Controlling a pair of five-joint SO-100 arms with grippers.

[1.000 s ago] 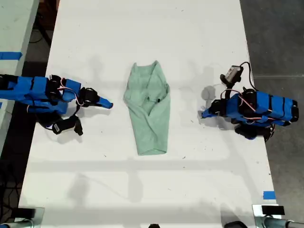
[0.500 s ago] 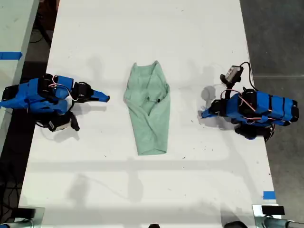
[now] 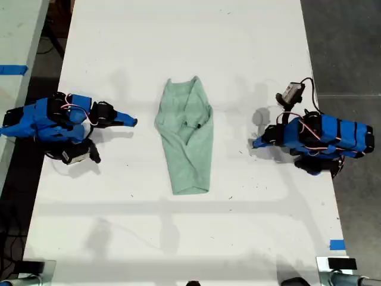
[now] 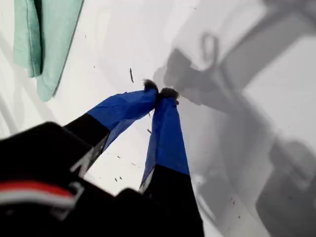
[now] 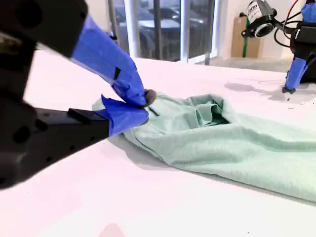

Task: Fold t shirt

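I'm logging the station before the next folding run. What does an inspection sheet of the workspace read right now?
Surface: white table, a few small dark specks.
Job's things: t shirt lies mid-table as a narrow creased strip, touched by neither gripper.
Clutter: nothing seen.
Grippers: my first gripper, at the exterior view's right, fingers shut and empty; my second gripper, at the exterior view's left, fingers shut and empty.
Cables: loose wires on both arms; a black cable runs to a small camera.
Surroundings: blue tape at the table edge, dark floor beyond.
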